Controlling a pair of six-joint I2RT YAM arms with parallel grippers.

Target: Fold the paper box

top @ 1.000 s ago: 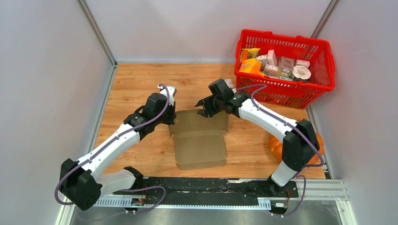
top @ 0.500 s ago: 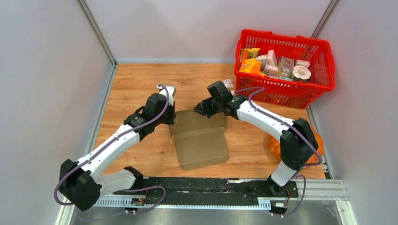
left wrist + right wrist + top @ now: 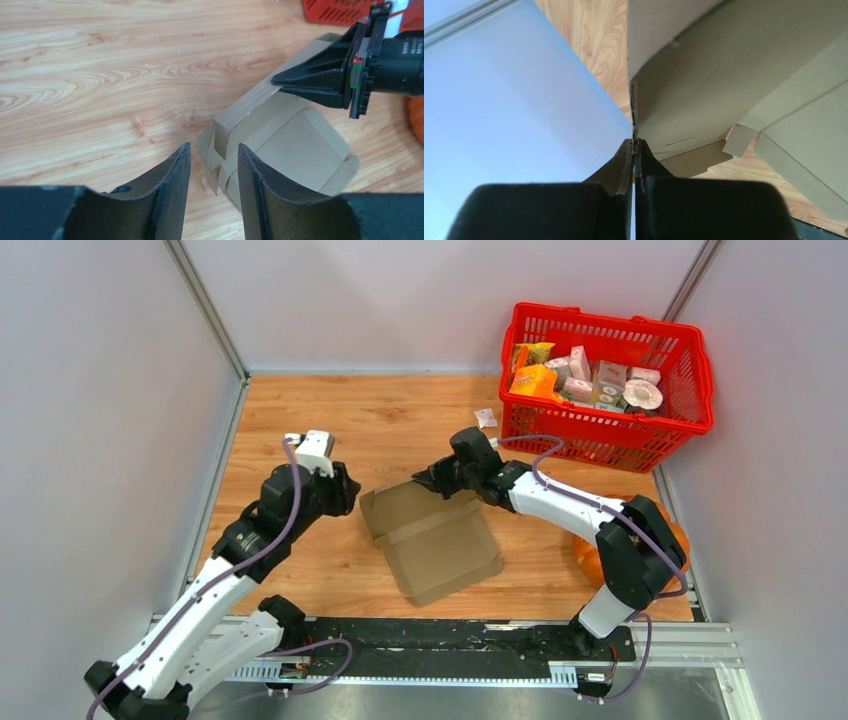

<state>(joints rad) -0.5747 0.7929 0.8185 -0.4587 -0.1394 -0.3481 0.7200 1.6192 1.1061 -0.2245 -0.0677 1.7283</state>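
Observation:
The paper box [image 3: 440, 540], a flat brown cardboard sheet with flaps, lies skewed on the wooden table. My right gripper [image 3: 428, 483] is shut on its far flap, which stands raised. The right wrist view shows the jaws [image 3: 634, 143] pressed tight on the thin cardboard edge [image 3: 744, 70]. In the left wrist view the same black fingertips [image 3: 278, 80] pinch the lifted wall of the box [image 3: 300, 145]. My left gripper [image 3: 340, 492] sits just left of the box's left corner, open and apart from it. Nothing lies between its fingers [image 3: 214, 150].
A red basket [image 3: 700, 400] full of small printed packages stands at the back right. An orange round object [image 3: 588, 552] sits behind the right arm's base. A small white scrap [image 3: 485, 418] lies near the basket. Grey walls close in on both sides.
My left gripper has opened, let go of the box and drawn back to the left. My right gripper has shut on the far flap, and the box has swung askew.

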